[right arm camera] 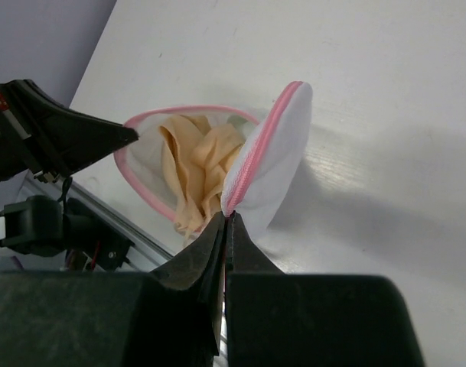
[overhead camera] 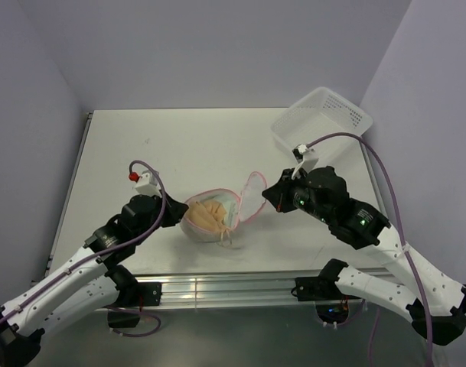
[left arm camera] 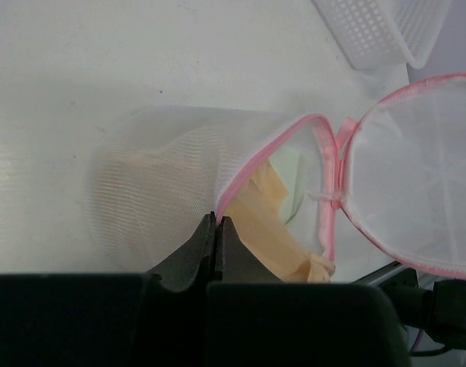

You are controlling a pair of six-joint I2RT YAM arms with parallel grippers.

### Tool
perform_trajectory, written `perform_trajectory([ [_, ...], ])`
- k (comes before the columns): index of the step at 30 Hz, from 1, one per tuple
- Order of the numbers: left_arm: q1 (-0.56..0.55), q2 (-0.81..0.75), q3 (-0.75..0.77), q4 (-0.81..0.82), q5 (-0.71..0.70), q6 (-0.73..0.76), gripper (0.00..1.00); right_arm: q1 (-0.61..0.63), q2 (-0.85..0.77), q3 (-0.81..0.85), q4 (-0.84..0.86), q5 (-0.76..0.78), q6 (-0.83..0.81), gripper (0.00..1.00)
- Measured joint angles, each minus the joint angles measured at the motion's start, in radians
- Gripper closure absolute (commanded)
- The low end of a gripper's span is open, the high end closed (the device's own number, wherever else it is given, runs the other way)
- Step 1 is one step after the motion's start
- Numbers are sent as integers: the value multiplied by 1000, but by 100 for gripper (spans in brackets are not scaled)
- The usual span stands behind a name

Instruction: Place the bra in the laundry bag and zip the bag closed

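The laundry bag lies open near the table's front middle, a white mesh pouch with a pink zipper rim. Its round lid stands up on the right. The beige bra sits inside the pouch, with a strap end hanging over the front rim. My left gripper is shut on the pouch's pink rim at its left side. My right gripper is shut on the pink rim of the lid. The bra also shows in the right wrist view and the left wrist view.
A white perforated plastic basket stands at the back right of the table, also in the left wrist view. The table's front rail runs just below the bag. Grey walls close in the table on both sides.
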Motion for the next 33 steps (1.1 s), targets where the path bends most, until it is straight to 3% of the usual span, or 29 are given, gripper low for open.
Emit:
perform_trajectory([
  [10, 6, -87, 48, -53, -3, 5, 100, -9, -91, -13, 33, -69, -6, 100],
  [14, 37, 19, -6, 1, 6, 4, 100, -122, 16, -93, 123, -167, -5, 100],
  [17, 43, 53, -29, -27, 31, 6, 100, -121, 80, -134, 95, -203, 0, 100],
  [24, 44, -15, 7, -38, 16, 17, 100, -64, -108, -65, 133, -275, 33, 100],
  [27, 44, -11, 7, -63, 3, 18, 88, -55, -114, -86, 195, -299, 50, 100],
  [31, 44, -53, 10, -130, -12, 24, 48, 12, -81, -133, 196, -259, 63, 100],
  [33, 44, -80, 23, -164, -10, 21, 42, 32, -65, -137, 192, -238, 62, 100],
])
